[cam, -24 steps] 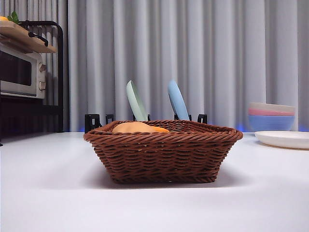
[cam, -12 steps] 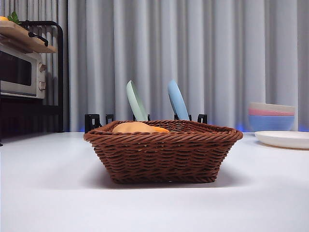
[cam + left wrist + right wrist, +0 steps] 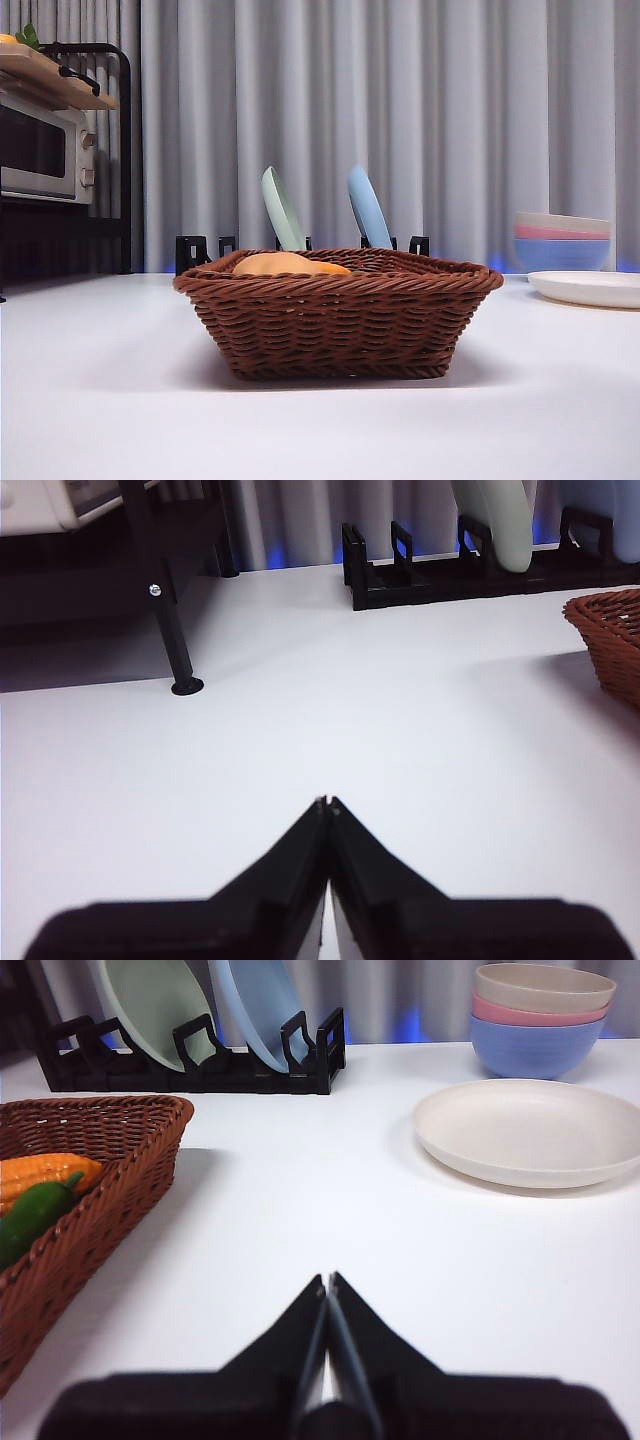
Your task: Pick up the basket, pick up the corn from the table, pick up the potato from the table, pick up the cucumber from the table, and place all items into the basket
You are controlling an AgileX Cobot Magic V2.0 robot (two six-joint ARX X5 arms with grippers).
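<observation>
Nothing has moved across the last second: front view identical in all three frames, no arm entering it. The wide, shallow dark-brown woven wicker basket (image 3: 338, 312) sits mid-table on the plain white matte tabletop (image 3: 100, 400). Above its braided rim a smooth tan-beige rounded potato (image 3: 275, 264) shows, with a sliver of the glossy orange-yellow bumpy corn (image 3: 333, 268) just beside it. In the right wrist view the corn (image 3: 40, 1175) lies inside the basket (image 3: 120, 1150) with the glossy dark-green curved cucumber (image 3: 35, 1215) touching it and lying partly over it; the potato is out of that view. Left gripper (image 3: 327, 805): held low over bare table, jaws pressed together tip to tip, holding nothing; only a corner of the basket (image 3: 608, 630) at the edge of its view, well apart. Right gripper (image 3: 327, 1282): likewise low over bare table, jaws closed on nothing, beside the basket's outer wall. Around: black slotted dish rack (image 3: 190, 1065) with a pale green plate (image 3: 282, 208) and a light blue plate (image 3: 368, 207) standing on edge behind the basket; a flat cream plate (image 3: 528, 1132); stacked pastel bowls (image 3: 542, 1015); a white toaster oven (image 3: 45, 150) on a black shelf frame.
</observation>
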